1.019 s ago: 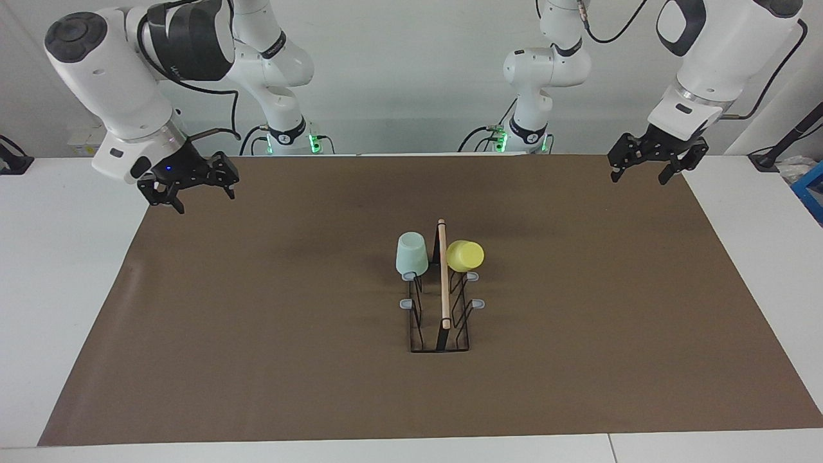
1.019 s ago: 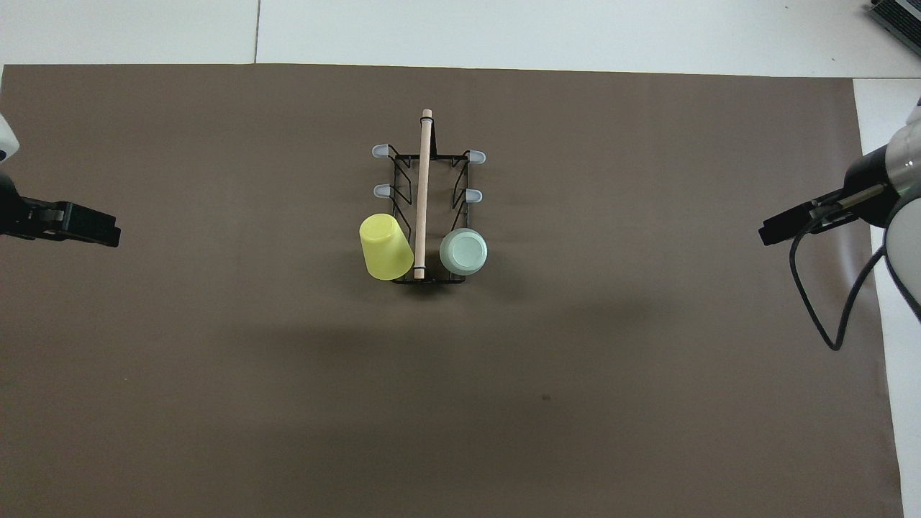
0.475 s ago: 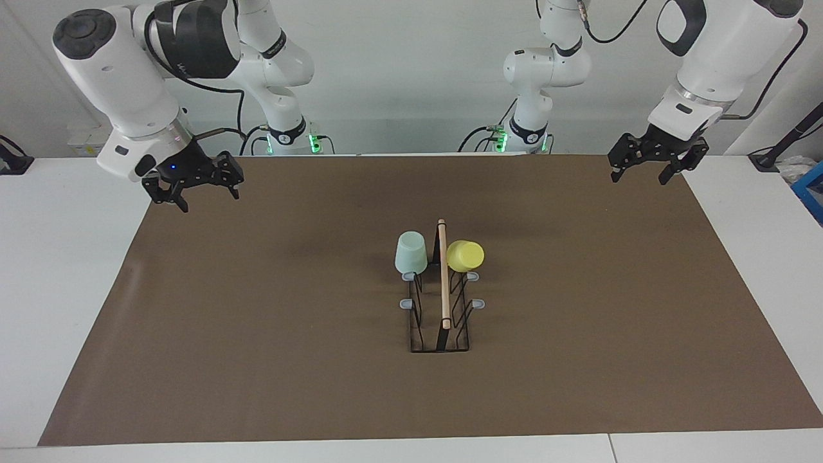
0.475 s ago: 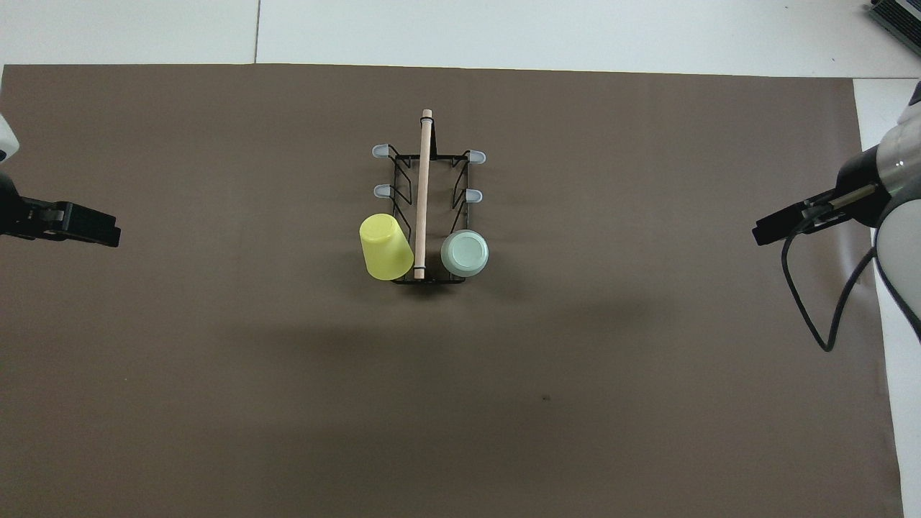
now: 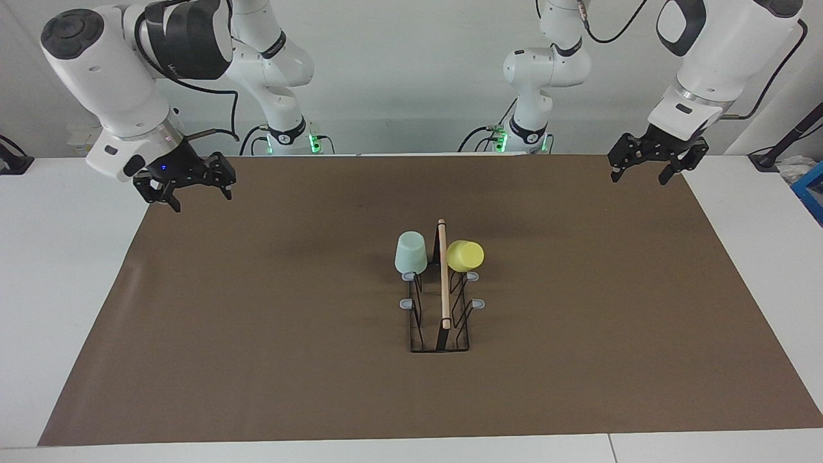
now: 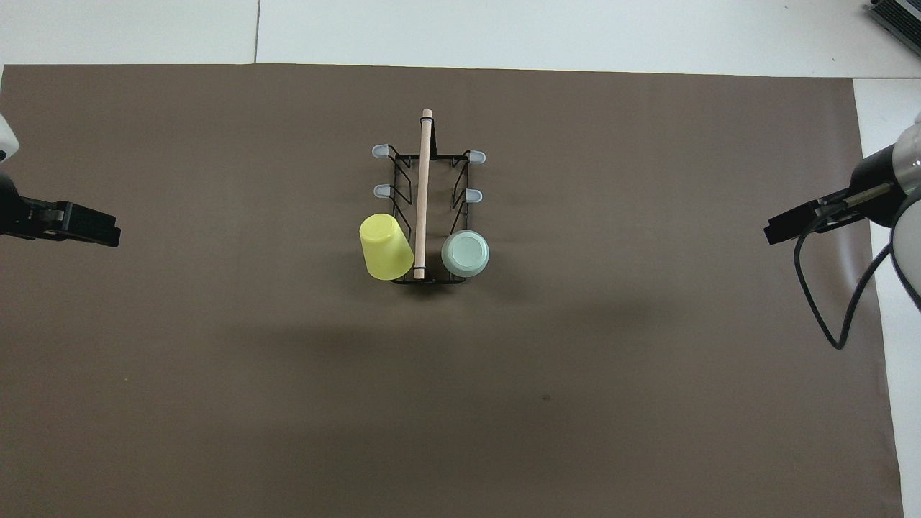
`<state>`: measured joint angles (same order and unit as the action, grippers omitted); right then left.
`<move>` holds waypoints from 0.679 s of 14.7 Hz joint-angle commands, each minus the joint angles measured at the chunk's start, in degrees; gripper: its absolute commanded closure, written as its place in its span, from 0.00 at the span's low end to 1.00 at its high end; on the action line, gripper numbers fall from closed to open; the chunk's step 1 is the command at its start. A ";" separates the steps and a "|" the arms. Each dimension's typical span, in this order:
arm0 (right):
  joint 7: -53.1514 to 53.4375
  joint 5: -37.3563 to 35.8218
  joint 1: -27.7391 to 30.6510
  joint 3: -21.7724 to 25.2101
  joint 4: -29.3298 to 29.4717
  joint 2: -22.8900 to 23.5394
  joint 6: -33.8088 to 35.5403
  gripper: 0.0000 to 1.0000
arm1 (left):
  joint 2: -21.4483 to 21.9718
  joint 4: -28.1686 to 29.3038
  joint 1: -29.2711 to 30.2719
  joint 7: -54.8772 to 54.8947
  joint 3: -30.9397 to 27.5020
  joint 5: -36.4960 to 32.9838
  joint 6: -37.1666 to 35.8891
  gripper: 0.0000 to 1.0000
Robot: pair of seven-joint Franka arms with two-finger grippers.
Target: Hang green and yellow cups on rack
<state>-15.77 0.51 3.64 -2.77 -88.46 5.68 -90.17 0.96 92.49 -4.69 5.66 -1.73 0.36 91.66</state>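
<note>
Two cups hang on the rack (image 5: 440, 302), which we see at mat centre. The green cup (image 5: 410, 253) sits upside down over a prong on the rack's end nearest the robots, on the side toward the right arm. The yellow cup (image 5: 465, 255) hangs tilted on the matching prong toward the left arm (its closed bottom points outward and away from the robots). In the overhead view the yellow cup (image 6: 386, 247) is at nine o'clock of the wooden rod (image 6: 422, 193), the green cup (image 6: 465, 253) at three o'clock. Four grey-tipped prongs are bare.

We see the left gripper (image 5: 648, 168) hanging above the mat corner at the left arm's end, claw spread, holding nothing. The right gripper (image 5: 193, 194) hangs above the mat edge at the right arm's end, claw also spread, holding nothing. Both are well apart from the rack.
</note>
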 commanded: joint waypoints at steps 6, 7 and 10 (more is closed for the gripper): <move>1.27 -1.31 -0.21 -0.13 0.21 -0.14 -0.18 0.00 | 0.97 0.94 -0.15 -0.65 0.41 -0.27 2.03 0.00; 1.27 -1.39 -0.39 0.05 0.21 -0.14 -0.27 0.00 | 0.97 0.94 -0.15 -0.82 0.41 -0.27 1.95 0.00; 1.27 -0.87 -12.04 11.86 0.30 -0.31 -0.36 0.00 | 1.15 1.29 -0.15 -0.91 0.41 -0.18 1.95 0.00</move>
<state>-15.77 0.51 -0.80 1.53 -88.44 5.68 -90.26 0.96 92.50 -4.77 5.62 -1.41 0.36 92.63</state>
